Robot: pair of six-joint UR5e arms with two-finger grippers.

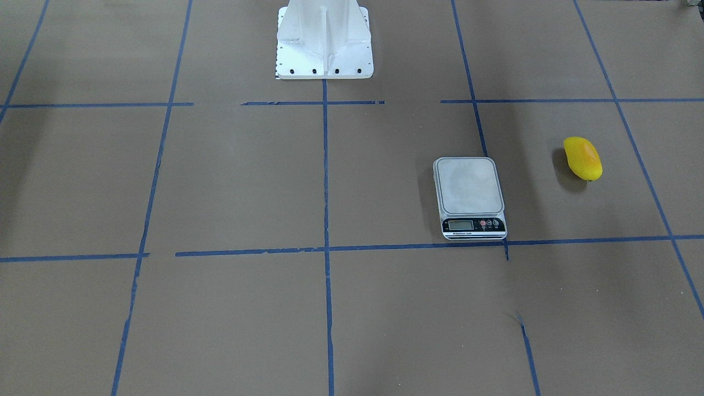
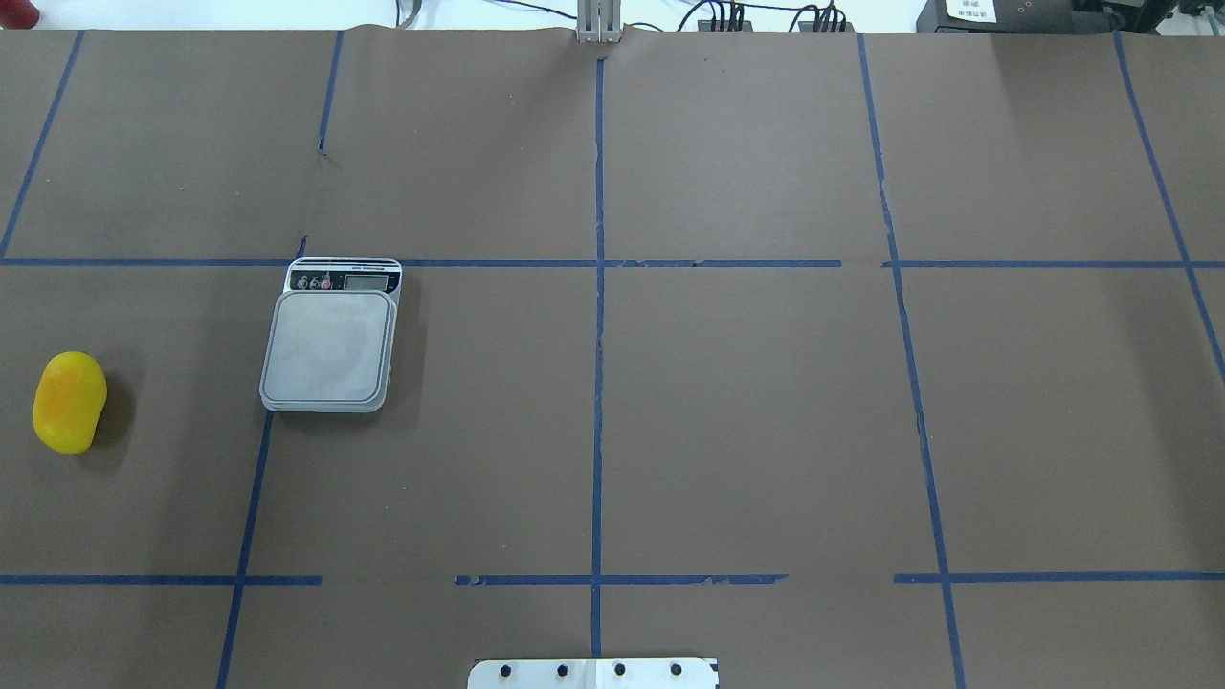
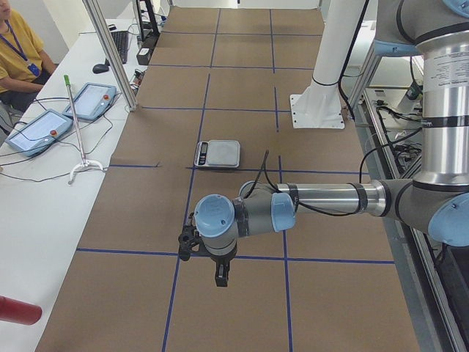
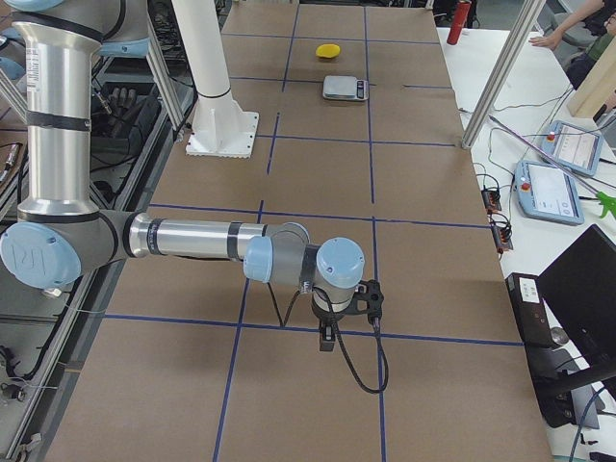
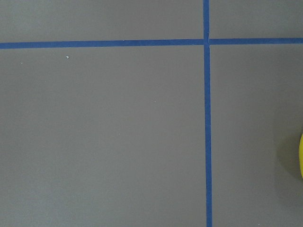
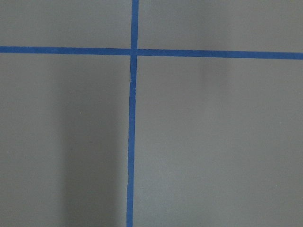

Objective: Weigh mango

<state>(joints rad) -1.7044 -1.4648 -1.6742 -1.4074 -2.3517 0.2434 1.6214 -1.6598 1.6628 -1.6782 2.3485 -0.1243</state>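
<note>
The mango (image 2: pixel 69 402) is bright yellow with an orange blush and lies on the brown table far to the robot's left. It also shows in the front view (image 1: pixel 582 158), far off in the right side view (image 4: pixel 328 50), and as a yellow sliver at the right edge of the left wrist view (image 5: pixel 301 156). The grey scale (image 2: pixel 330 344) (image 1: pixel 469 192) stands apart from it with a bare platform. My left gripper (image 3: pixel 221 276) hangs above the table near the camera. My right gripper (image 4: pixel 327 339) hangs over the other end. I cannot tell whether either is open or shut.
The white robot base (image 1: pixel 324 41) stands at the table's robot-side edge. Blue tape lines (image 2: pixel 599 287) grid the brown table. Teach pendants (image 3: pixel 66 114), cables and a seated operator (image 3: pixel 18 55) are on a side bench beyond the table.
</note>
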